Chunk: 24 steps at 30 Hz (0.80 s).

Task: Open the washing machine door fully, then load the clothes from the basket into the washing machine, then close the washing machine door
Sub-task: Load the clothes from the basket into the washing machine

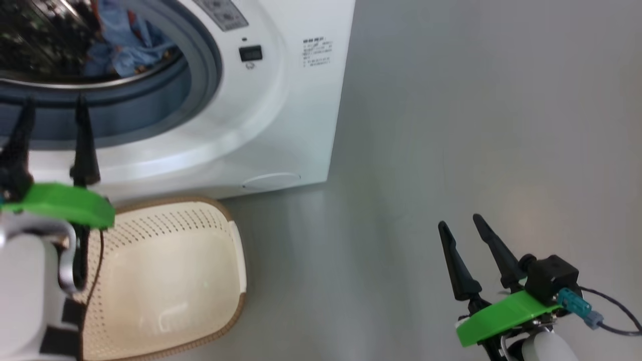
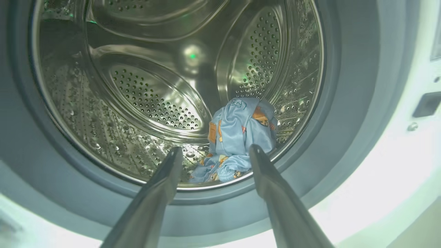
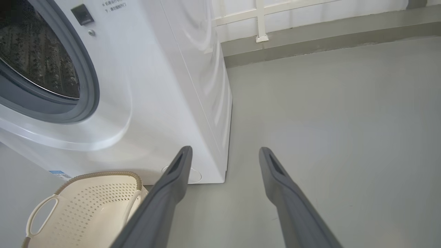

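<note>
Clothes (image 2: 237,137) lie inside the washing machine (image 1: 281,125); left fingers (image 1: 84,145), apart, point into its opening above the basket (image 1: 165,281); right fingers (image 1: 459,271), also apart, hang over the floor (image 1: 451,125) at right.

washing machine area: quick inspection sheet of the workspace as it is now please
surface: grey floor, smooth.
job's things: clothes in the drum of the washing machine; basket on the floor before it, looks empty.
clutter: nothing seen.
grippers: left gripper open at the drum mouth, holding nothing; right gripper open over the floor.
cables: dark cable at the right wrist.
surroundings: white wall with a rail.
</note>
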{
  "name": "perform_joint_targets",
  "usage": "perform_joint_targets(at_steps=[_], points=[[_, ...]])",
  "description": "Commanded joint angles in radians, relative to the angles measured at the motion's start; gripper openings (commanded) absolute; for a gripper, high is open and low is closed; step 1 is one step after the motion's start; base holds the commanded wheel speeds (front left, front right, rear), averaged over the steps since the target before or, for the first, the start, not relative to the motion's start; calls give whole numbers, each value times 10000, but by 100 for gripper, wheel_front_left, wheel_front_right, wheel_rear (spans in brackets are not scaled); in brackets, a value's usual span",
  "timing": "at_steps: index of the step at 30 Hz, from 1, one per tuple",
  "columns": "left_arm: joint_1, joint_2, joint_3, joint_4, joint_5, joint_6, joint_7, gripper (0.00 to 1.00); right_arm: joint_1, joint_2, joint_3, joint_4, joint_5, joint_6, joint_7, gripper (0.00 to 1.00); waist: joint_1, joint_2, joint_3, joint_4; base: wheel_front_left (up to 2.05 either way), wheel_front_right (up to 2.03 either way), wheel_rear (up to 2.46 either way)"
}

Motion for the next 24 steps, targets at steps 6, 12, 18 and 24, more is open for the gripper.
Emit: perform_joint_targets(at_steps=[6, 12, 18, 24], points=[[1466, 166, 749, -1053, -203, 299, -62, 100, 590, -170, 315, -270, -102, 100, -120, 100, 0, 0, -1432, 55, 0, 0, 0], [2953, 62, 1078, -1913, -142, 573, -62, 100, 936, -300, 341, -358, -86, 100, -120, 100, 0, 0, -2012, 92, 0, 0, 0], [4453, -183, 1375, -2934, -94, 808, -62, 100, 1130, -309, 434, -365, -57, 100, -118, 100, 0, 0, -2404, 96, 0, 0, 0], [5633, -330, 1423, -3616, 137, 825, -62, 100, 1332, -314, 389, -463, -16, 100, -100, 100, 0, 0, -2688, 41, 0, 0, 0]])
